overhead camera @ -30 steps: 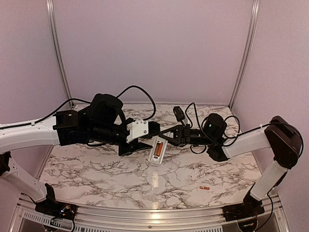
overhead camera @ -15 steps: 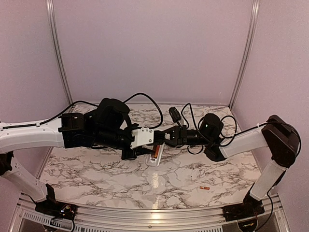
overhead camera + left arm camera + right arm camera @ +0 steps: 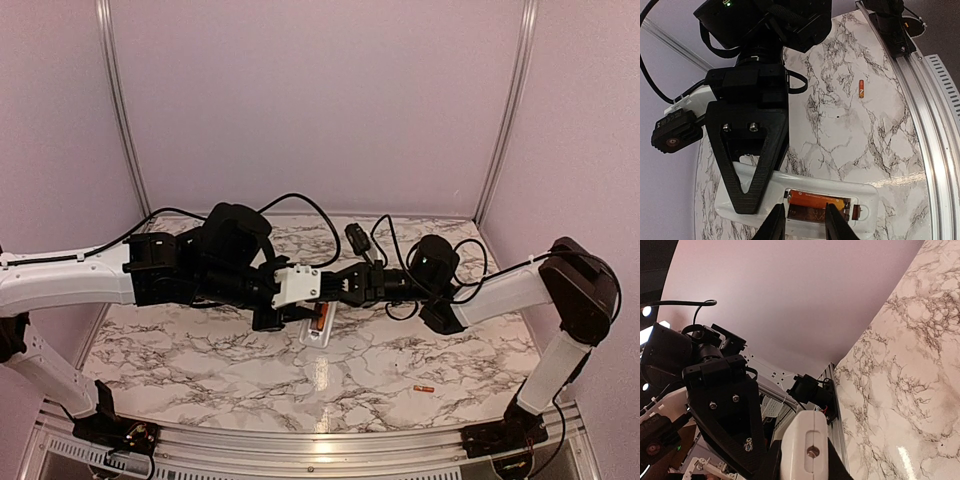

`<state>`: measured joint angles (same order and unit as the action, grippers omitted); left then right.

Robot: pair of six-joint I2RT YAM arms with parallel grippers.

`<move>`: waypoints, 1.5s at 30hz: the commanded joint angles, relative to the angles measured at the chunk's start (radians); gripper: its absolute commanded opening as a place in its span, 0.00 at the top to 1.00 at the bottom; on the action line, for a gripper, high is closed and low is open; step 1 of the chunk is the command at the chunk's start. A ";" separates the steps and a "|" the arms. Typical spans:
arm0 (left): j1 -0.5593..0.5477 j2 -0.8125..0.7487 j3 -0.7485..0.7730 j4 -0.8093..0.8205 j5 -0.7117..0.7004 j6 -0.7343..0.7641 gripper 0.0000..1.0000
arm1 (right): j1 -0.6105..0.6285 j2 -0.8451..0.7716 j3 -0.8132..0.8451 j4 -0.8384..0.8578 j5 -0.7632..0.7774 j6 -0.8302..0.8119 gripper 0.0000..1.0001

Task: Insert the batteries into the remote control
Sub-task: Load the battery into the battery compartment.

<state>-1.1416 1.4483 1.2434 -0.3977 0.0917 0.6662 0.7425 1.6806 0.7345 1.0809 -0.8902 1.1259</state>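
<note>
The right end effector (image 3: 747, 192) clamps the remote control (image 3: 313, 337) at the top view's centre, the left end effector (image 3: 806, 222) stands narrow over the seated battery (image 3: 812, 204) (gripping it or not, I cannot tell), while the loose battery (image 3: 424, 388) lies crosswise on the counter (image 3: 200, 350) at lower right, nearer the right arm.

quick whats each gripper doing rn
left gripper: fingers apart over the battery in the remote control, grip cannot be told
right gripper: closed on the remote control's end
</note>
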 commanded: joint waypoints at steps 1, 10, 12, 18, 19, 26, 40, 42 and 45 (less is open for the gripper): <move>-0.007 0.024 0.030 -0.012 -0.001 0.009 0.72 | 0.016 0.005 0.040 -0.015 -0.013 -0.012 1.00; -0.007 0.037 0.039 -0.020 -0.005 0.003 0.73 | 0.021 -0.001 0.046 -0.036 -0.015 -0.029 1.00; -0.007 0.035 0.038 -0.017 -0.014 0.003 0.73 | 0.024 0.000 0.046 -0.040 -0.016 -0.031 1.00; -0.007 0.038 0.039 -0.019 -0.024 0.008 0.73 | 0.028 -0.002 0.053 -0.055 -0.016 -0.043 1.00; -0.009 0.039 0.038 -0.021 -0.025 0.008 0.73 | 0.028 -0.004 0.056 -0.059 -0.015 -0.045 1.00; -0.009 0.044 0.037 -0.021 -0.028 0.012 0.74 | 0.029 -0.004 0.062 -0.073 -0.016 -0.053 1.00; -0.009 0.041 0.005 -0.024 -0.066 0.026 0.84 | 0.029 -0.018 0.066 -0.084 -0.020 -0.061 1.00; -0.009 0.043 0.007 -0.030 -0.067 0.027 0.84 | 0.028 -0.021 0.065 -0.085 -0.020 -0.061 1.00; -0.010 0.044 0.007 -0.039 -0.072 0.031 0.84 | 0.029 -0.025 0.068 -0.091 -0.022 -0.065 1.00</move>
<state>-1.1458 1.4818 1.2549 -0.4049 0.0345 0.6838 0.7593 1.6794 0.7624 0.9924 -0.9005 1.0775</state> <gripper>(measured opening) 0.159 0.190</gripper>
